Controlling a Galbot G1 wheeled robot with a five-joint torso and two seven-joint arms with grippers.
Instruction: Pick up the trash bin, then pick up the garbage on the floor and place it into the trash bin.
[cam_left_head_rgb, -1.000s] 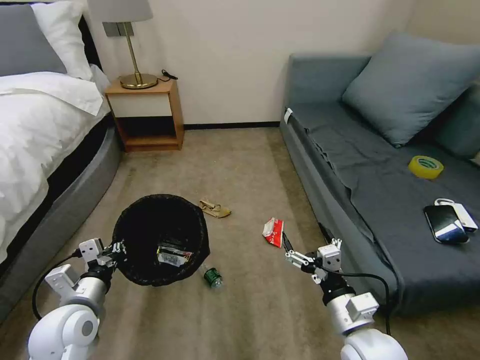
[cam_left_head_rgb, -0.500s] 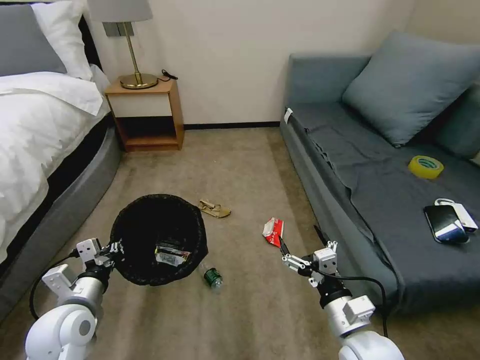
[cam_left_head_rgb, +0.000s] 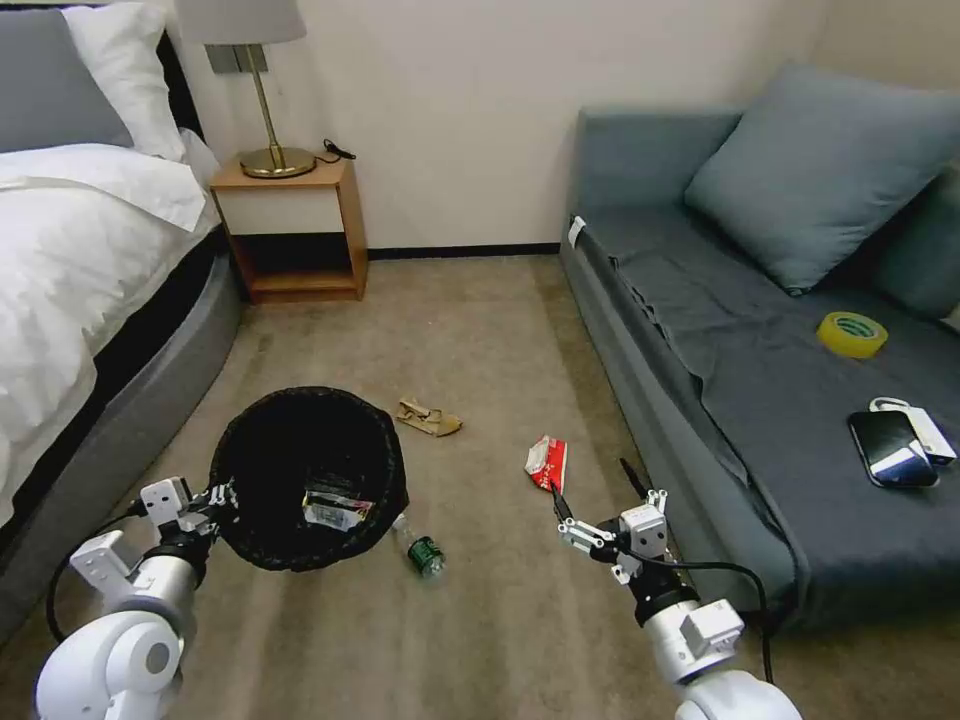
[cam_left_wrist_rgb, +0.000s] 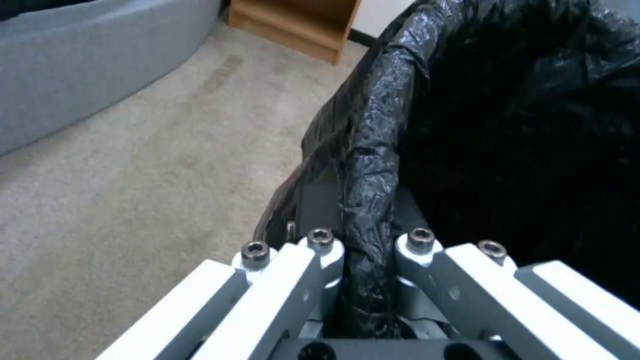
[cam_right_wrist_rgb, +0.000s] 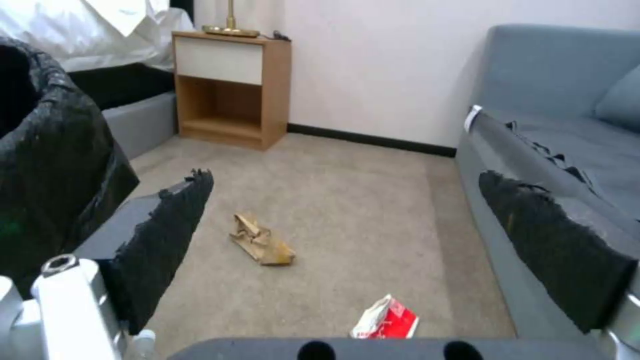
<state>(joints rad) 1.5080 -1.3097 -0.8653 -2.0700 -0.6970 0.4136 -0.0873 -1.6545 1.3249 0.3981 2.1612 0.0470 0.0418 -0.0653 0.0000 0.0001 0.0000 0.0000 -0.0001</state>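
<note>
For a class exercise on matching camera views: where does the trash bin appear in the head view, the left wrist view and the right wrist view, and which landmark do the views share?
Head view: the trash bin stands lower left on the carpet, its rim pinched by the left gripper.
Left wrist view: its black-bagged rim runs up from between the shut fingers.
Right wrist view: its side shows at the left edge.
Shared landmark: the wooden nightstand.

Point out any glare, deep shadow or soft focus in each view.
Head view: the phone screen reflects light; the trash bin interior is nearly black. Left wrist view: bag creases shine, gripper links at the near edge look soft. Right wrist view: the near finger pads are blurred.
</note>
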